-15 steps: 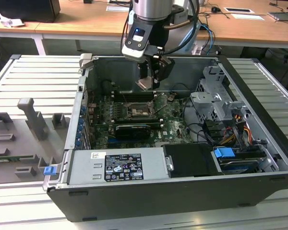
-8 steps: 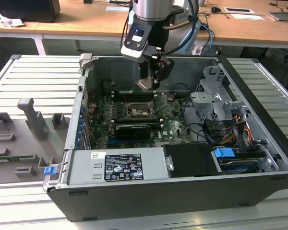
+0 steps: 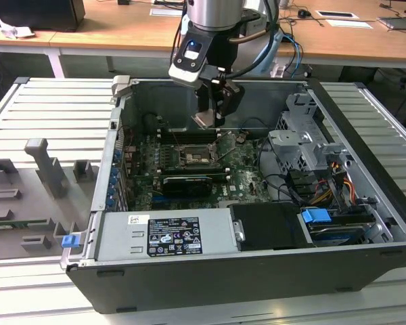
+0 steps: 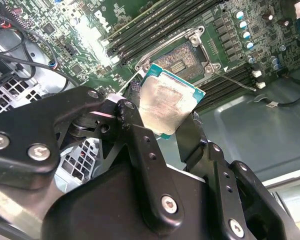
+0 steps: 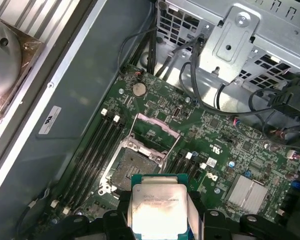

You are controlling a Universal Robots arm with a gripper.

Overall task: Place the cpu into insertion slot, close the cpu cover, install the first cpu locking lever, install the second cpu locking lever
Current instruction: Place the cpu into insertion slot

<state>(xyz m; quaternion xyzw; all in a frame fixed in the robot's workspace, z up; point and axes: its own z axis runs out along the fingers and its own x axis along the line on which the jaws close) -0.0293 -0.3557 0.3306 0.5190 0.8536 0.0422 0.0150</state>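
Exterior view: gripper (image 3: 210, 116) clenched on the cpu (image 3: 204, 120), above the insertion slot (image 3: 193, 157) inside the open computer case (image 3: 386, 196).

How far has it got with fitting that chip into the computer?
Nothing is finished yet. The gripper holds the cpu above the board, not yet in the socket, which lies empty. The cover stands open and a lever sticks out unlatched, so seating, closing and both levers remain.

We record bright, even room light — the case (image 3: 257, 101) interior is shadowed. Glare whitens the cpu (image 5: 157, 210) in the first wrist view, the motherboard (image 4: 87, 30) in the second wrist view.
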